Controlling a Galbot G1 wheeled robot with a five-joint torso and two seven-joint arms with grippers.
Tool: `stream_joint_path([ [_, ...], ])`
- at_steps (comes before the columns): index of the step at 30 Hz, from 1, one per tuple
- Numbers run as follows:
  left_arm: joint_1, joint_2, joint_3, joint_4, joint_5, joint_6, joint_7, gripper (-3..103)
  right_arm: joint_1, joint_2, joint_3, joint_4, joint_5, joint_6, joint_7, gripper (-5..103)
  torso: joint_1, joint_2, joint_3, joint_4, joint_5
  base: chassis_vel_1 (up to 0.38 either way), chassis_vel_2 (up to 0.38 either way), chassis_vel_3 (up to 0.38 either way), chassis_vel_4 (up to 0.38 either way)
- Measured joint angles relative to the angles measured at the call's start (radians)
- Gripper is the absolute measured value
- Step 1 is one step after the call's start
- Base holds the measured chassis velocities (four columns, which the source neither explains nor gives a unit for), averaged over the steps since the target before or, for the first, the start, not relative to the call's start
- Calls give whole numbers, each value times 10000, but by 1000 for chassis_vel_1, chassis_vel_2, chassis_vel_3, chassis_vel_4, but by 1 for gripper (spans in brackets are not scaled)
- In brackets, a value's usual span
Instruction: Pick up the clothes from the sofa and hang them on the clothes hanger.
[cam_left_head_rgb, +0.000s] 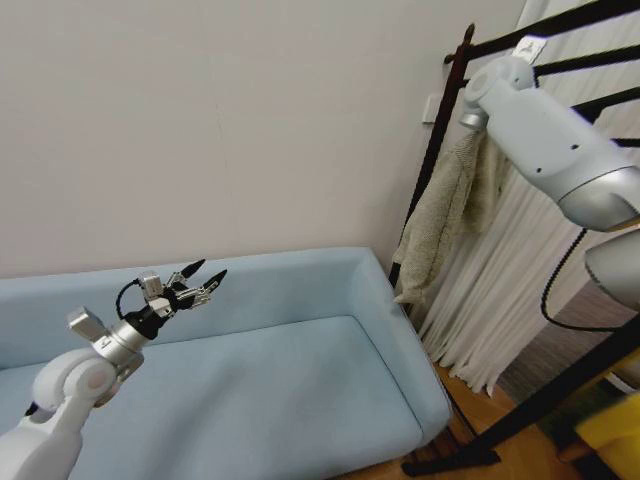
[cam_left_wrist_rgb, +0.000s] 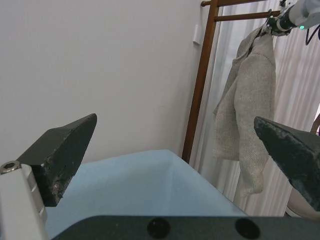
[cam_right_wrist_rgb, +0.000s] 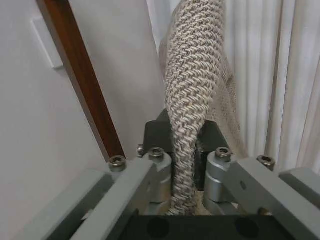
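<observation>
A beige knitted sweater (cam_left_head_rgb: 445, 215) hangs down beside the dark wooden clothes rack (cam_left_head_rgb: 447, 110) at the right of the head view. My right gripper (cam_left_head_rgb: 472, 118) is raised at the rack's top and is shut on the sweater's upper part (cam_right_wrist_rgb: 187, 125), with the knit pinched between its fingers (cam_right_wrist_rgb: 159, 172). From the left wrist the sweater (cam_left_wrist_rgb: 247, 107) shows hanging from my right gripper. My left gripper (cam_left_head_rgb: 203, 280) hovers open over the light blue sofa (cam_left_head_rgb: 290, 390), holding nothing.
The sofa seat (cam_left_head_rgb: 250, 400) is bare. White curtains (cam_left_head_rgb: 500, 290) hang behind the rack. The rack's dark base (cam_left_head_rgb: 450, 460) stands on the wooden floor by the sofa's right end. A white wall (cam_left_head_rgb: 200, 120) is behind the sofa.
</observation>
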Motion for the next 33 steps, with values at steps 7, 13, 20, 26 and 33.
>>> stream_joint_path([
  [7,15,-46,-38,110,85,-5,285,100,-119,-22,9,255,-642,114,-240,33,2,0,2,3,-7,0,0,0,0],
  [13,-12,-145,-3,204,145,-5,317,100,-156,142,125,488,-1267,171,-348,56,2,0,1,-1,-6,0,0,0,0],
  [20,32,-456,-128,262,276,-12,52,100,-875,-453,617,2633,-2319,376,-593,83,2,0,1,6,-10,0,0,0,0],
  [26,33,-516,-146,142,406,-15,-117,100,-1718,-1205,1000,4528,-2854,399,-797,97,2,0,1,-5,-3,0,0,0,0],
  [33,432,-742,-282,-208,816,-224,-962,100,-3559,-3065,1564,8175,-2204,604,-2509,100,2,0,0,6,-7,0,0,0,0],
])
